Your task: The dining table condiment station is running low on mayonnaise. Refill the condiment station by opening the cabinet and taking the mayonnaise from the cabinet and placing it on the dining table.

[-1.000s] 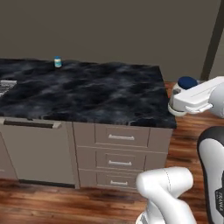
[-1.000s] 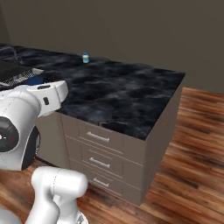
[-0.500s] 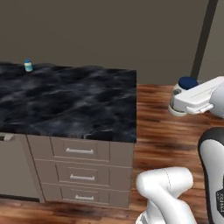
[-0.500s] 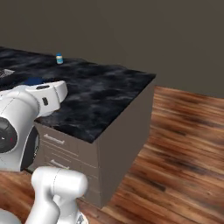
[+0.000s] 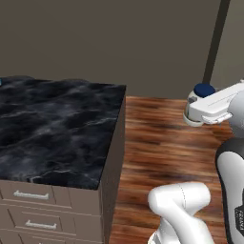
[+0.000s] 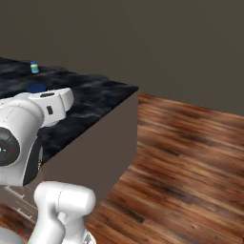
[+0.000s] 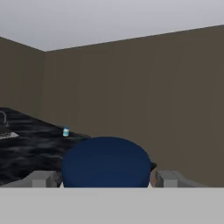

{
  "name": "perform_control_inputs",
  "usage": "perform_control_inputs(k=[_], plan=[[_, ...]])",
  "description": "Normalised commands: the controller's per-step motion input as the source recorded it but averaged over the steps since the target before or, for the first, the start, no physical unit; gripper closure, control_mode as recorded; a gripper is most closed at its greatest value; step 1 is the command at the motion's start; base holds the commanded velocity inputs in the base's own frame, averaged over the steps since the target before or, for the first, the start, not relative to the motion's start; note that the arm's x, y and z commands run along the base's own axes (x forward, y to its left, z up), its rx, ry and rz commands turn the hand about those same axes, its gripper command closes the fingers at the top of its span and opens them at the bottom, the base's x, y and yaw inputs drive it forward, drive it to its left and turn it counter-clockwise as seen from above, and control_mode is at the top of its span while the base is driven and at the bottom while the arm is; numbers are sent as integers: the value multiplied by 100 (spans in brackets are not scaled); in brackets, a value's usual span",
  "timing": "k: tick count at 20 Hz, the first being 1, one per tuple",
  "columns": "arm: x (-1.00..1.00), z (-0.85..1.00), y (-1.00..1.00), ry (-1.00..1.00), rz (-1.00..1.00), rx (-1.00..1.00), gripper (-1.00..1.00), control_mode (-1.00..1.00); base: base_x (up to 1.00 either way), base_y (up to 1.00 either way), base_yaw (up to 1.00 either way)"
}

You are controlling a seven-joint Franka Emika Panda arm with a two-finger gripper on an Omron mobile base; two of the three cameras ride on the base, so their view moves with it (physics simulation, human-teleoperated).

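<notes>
Two finger tips of the gripper (image 7: 106, 178) stand wide apart at either side of the mayonnaise (image 7: 106, 164). The dark blue lid takes up nearly all the room between them, so the pincer is clamped on the jar. Whether each pad presses the jar's side cannot be told, since the lid hides the contact. The lid shows as a blue cap on the end of the hand in the left base view (image 5: 204, 89) and in the right base view (image 6: 35, 88). The jar is carried in the air and rests on no surface.

Table (image 5: 57, 128): the black veined top ends in a square corner, and a plain end face drops straight to the floor (image 5: 167, 143). Drawers (image 5: 28, 195) with short bar handles run along the near side. In the left base view the hand sits to the right of that end, against the floor and well apart from the top's edge. In the right base view it lies across the top (image 6: 95, 95). How high it stands above the top cannot be told.

Open room: wood planks run wide and bare from the table's end to the brown wall (image 6: 167, 47). A dark upright strip (image 5: 214, 43) stands against the wall behind the hand.

One small jar (image 6: 34, 67) with a bright blue lid stands upright on the top's far side, well apart from the gripper.
</notes>
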Motion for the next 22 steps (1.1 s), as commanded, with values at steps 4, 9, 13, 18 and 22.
perform_control_inputs(k=[4, 9, 13, 18, 22], plan=[[0, 0, 0, 0, 0, 0, 100, 100, 83, -100, 14], [0, 0, 0, 0, 0, 0, 100, 100, 100, -98, 22], [0, 0, 0, 0, 0, 0, 100, 100, 100, -99, 24], [0, 0, 0, 0, 0, 0, 100, 100, 100, -83, 30], [0, 0, 0, 0, 0, 0, 100, 100, 100, -72, 39]])
